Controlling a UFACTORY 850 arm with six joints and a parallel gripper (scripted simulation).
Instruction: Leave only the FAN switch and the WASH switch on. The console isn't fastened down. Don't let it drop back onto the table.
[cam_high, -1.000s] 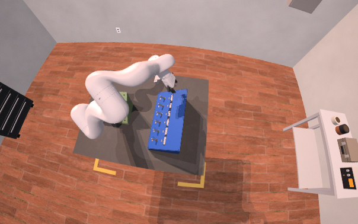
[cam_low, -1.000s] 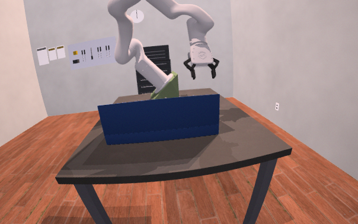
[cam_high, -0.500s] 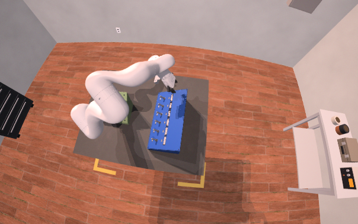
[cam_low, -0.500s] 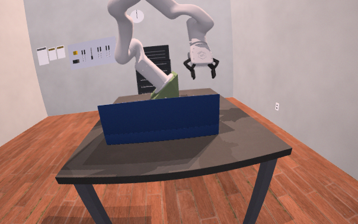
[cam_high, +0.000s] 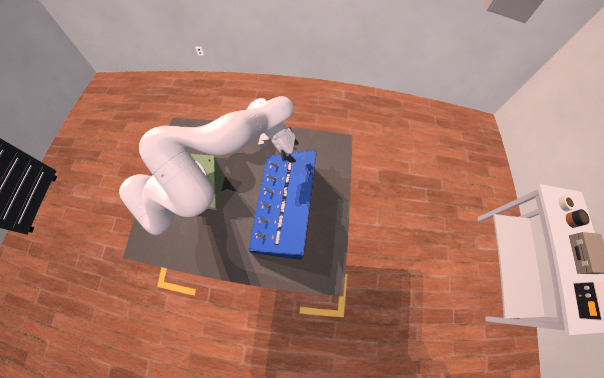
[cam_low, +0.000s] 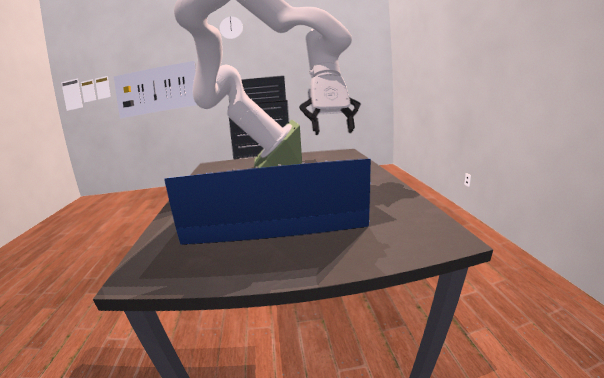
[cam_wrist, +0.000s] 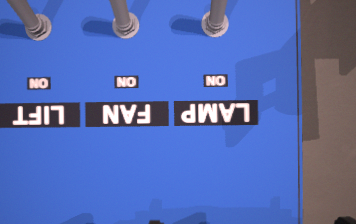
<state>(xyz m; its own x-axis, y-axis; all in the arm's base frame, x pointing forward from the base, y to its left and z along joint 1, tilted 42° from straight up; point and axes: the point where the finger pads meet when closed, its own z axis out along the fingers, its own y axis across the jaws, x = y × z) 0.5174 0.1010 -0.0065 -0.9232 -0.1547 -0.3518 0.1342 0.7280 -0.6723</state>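
The blue console (cam_high: 299, 200) (cam_low: 270, 200) (cam_wrist: 150, 170) stands on the dark table (cam_high: 330, 150) (cam_low: 390, 250), with a row of several toggle switches down its face. My gripper (cam_high: 287, 156) (cam_low: 332, 122) is open and empty, hanging above the console's far end. The wrist view shows the LAMP switch (cam_wrist: 215, 21), the FAN switch (cam_wrist: 124, 24) and the LIFT switch (cam_wrist: 37, 26), each with an ON mark below it. Their levers run off the top edge, so I cannot tell their settings. The WASH switch is not readable in any view. The exterior view shows only the console's plain back.
The arm's green base (cam_high: 214, 172) (cam_low: 285, 147) sits on the table beside the console. The console's right edge lies near bare table (cam_wrist: 330, 125). A white shelf unit (cam_high: 565, 260) stands far to the right on the floor.
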